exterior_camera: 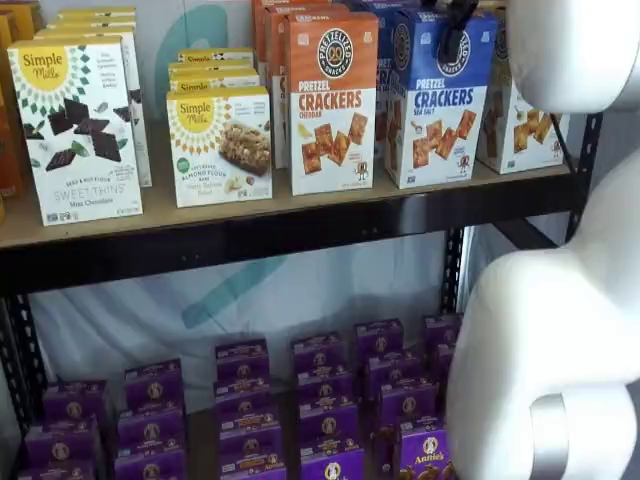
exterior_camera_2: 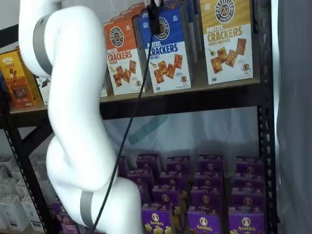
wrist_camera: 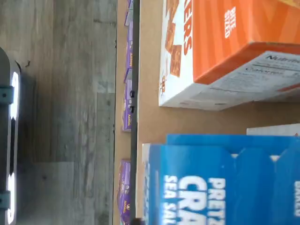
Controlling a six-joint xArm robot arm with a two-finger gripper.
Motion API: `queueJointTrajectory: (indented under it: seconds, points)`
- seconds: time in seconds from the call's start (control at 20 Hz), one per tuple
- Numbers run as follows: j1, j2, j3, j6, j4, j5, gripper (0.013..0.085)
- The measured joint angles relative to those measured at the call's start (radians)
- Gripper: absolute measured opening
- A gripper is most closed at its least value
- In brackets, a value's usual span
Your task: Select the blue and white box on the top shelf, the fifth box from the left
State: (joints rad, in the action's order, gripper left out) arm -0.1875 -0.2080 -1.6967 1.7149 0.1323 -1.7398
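I see the blue and white box [exterior_camera: 437, 100] upright on the top shelf [exterior_camera: 300, 228], directly below my gripper [exterior_camera: 456, 30]; jaws side-on, can't tell their state.

- The blue and white box [exterior_camera: 436, 98] looks like printed cardboard with a smooth, slightly shiny face.
- The orange cracker box [exterior_camera: 332, 102] beside it has the same smooth printed card.
- The top shelf [exterior_camera: 250, 210] is a matt tan wood board, with a black painted metal rail along the front.
- The robot arm [exterior_camera_2: 73, 112] has a glossy white plastic shell.
- The floor [wrist_camera: 70, 93] in the wrist view looks like matt grey wood planking.
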Motion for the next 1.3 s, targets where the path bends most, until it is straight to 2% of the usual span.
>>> queueJointTrajectory:
  seconds: [0.1,0.65,0.8,1.3]
  points:
    - [0.000,-0.001,0.004,0.000,0.002,0.003,0.0650]
    - [-0.015,0.006,-0.006,0.008,0.019,-0.008,0.0650]
    - [-0.018,0.005,-0.006,0.010,0.021,-0.011,0.0570]
    - [-0.020,-0.018,0.000,0.005,0.035,-0.032,0.0570]
